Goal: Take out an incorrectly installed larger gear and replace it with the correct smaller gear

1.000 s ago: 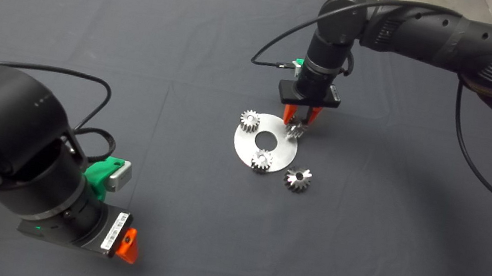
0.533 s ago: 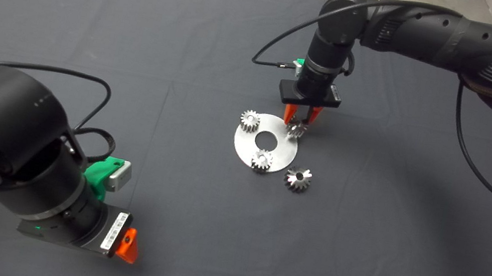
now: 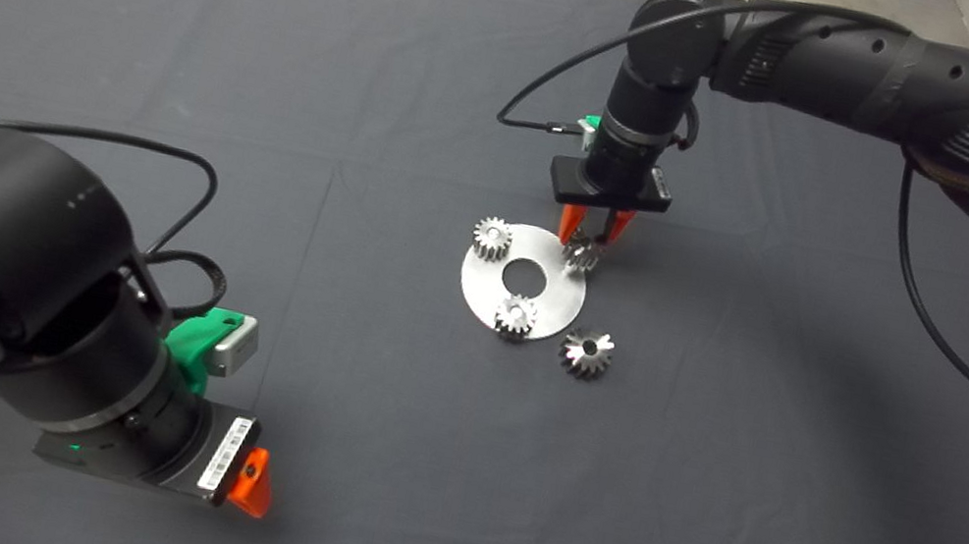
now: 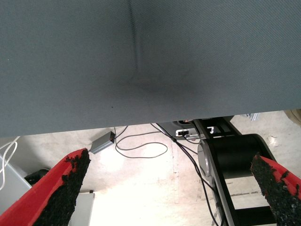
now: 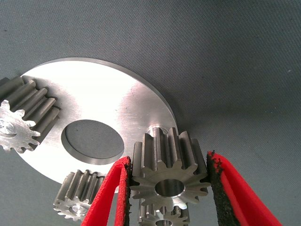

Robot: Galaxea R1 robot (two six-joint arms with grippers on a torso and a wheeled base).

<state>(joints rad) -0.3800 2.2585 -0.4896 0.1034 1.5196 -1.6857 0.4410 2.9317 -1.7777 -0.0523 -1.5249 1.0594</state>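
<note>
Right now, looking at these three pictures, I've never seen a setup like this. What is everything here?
It's a two-armed robot. One camera looks down from above on a dark mat; the other two sit on its wrists. The right gripper pinches the smaller gear over the edge of a round metal plate. Two pale small gears sit on that plate, and the larger gear lies on the mat beside it. The left gripper is parked, open, at lower left.

Two black cylindrical arms with looped black cables; green wrist brackets; red fingers (image 5: 113,193) faced with rough black pads (image 4: 66,188); white barcode label (image 3: 225,456) and green indicator light on left wrist.
</note>
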